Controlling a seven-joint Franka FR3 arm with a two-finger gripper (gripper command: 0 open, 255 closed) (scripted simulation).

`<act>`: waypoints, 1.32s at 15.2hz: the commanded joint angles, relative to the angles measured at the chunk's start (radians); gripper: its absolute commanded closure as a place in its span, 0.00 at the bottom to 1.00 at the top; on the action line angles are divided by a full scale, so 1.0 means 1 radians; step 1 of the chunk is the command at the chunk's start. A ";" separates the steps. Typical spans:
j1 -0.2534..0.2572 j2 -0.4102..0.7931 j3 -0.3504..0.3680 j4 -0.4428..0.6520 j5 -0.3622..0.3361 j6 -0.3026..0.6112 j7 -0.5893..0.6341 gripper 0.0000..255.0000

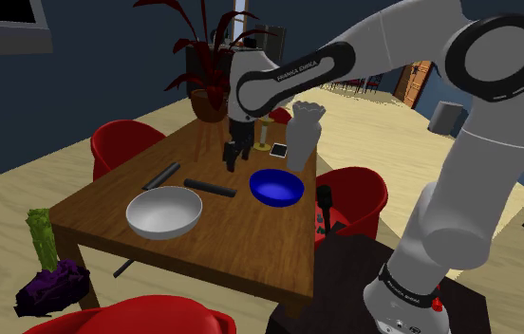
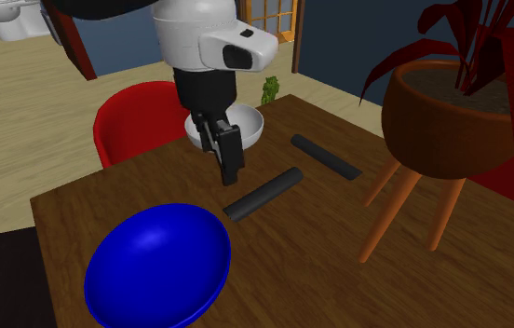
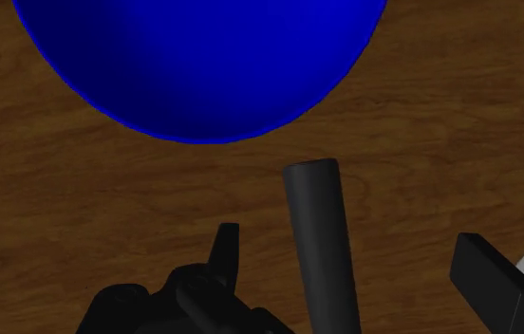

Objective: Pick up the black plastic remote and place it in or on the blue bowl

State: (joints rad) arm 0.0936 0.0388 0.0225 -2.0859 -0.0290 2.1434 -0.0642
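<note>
Hand: the gripper (image 3: 350, 245) hangs over the table (image 1: 108, 194), its fingers (image 3: 224, 249) standing apart and clasping nothing.
Remote: the black remote (image 3: 322, 247) lies flat on the table between the two fingers and touches neither. Its free end points away from the hand, toward the bowl.
Bowl: the blue bowl (image 3: 198, 62) sits just ahead of the fingertips, near the remote's end but apart from it.
Second bar: another black bar (image 2: 325, 156) lies on the far side of the remote from the hand, apart from it.
White bowl: a pale bowl (image 1: 163, 211) stands on the table, off to one side of the hand.
Pot: a brown plant pot (image 2: 441, 116) on legs stands off to the hand's side.
Writing: the arm (image 1: 298, 68) bears dark lettering that reads "FRANKA EMIKA".
</note>
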 commanded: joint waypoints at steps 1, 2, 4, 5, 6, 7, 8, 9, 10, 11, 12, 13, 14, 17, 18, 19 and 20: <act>0.006 0.089 0.006 0.070 -0.017 0.020 -0.009 0.00; 0.010 0.127 0.009 0.102 -0.025 0.026 -0.011 0.00; 0.020 0.204 0.013 0.169 -0.043 0.036 -0.017 0.00; 0.025 0.242 0.015 0.205 -0.052 0.039 -0.019 0.00; 0.030 0.281 0.017 0.241 -0.061 0.041 -0.022 0.00; 0.035 0.320 0.019 0.280 -0.071 0.041 -0.025 0.00; 0.041 0.359 0.020 0.319 -0.080 0.041 -0.028 0.00; 0.047 0.399 0.021 0.361 -0.088 0.039 -0.032 0.00; 0.048 0.405 0.021 0.367 -0.090 0.038 -0.032 0.00; 0.048 0.412 0.020 0.363 -0.090 0.049 -0.032 0.00; 0.048 0.419 0.019 0.360 -0.091 0.059 -0.031 0.00; 0.047 0.426 0.019 0.357 -0.092 0.070 -0.031 0.00; 0.047 0.433 0.018 0.353 -0.093 0.080 -0.030 0.00; 0.046 0.460 0.016 0.344 -0.096 0.116 -0.028 0.00; 0.046 0.460 0.016 0.344 -0.096 0.116 -0.028 0.00; 0.046 0.460 0.016 0.344 -0.096 0.116 -0.028 0.00; 0.046 0.460 0.016 0.344 -0.096 0.116 -0.028 0.00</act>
State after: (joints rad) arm 0.1394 0.4981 0.0383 -1.7410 -0.1252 2.2581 -0.0929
